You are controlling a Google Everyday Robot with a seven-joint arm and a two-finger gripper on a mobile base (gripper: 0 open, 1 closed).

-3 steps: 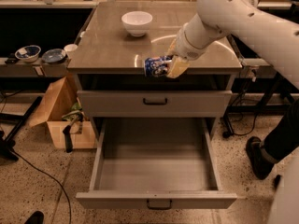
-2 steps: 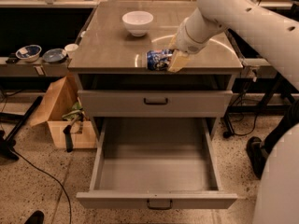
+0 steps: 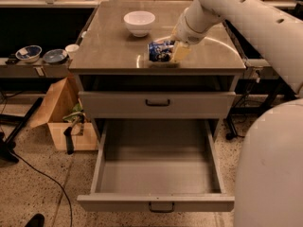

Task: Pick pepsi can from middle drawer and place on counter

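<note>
The pepsi can [image 3: 158, 51], dark blue with white markings, lies on its side just over the counter [image 3: 113, 46], near its front middle. My gripper [image 3: 171, 50] is shut on the can, with one pale finger [image 3: 180, 52] on its right side. The white arm reaches down to it from the upper right. The middle drawer [image 3: 156, 174] is pulled fully open below, with a bare grey floor and a dark bar handle at its front. The other drawer front [image 3: 156, 104] above it is shut.
A white bowl [image 3: 139, 22] stands on the counter behind the can. A side shelf at the left holds blue bowls [image 3: 29, 54] and a small cup [image 3: 72, 49]. A cardboard box [image 3: 64, 117] sits on the floor left of the cabinet. The robot's white body [image 3: 270, 169] fills the right.
My gripper has carried the can further back and up over the counter, away from the front edge. The drawer has stayed open.
</note>
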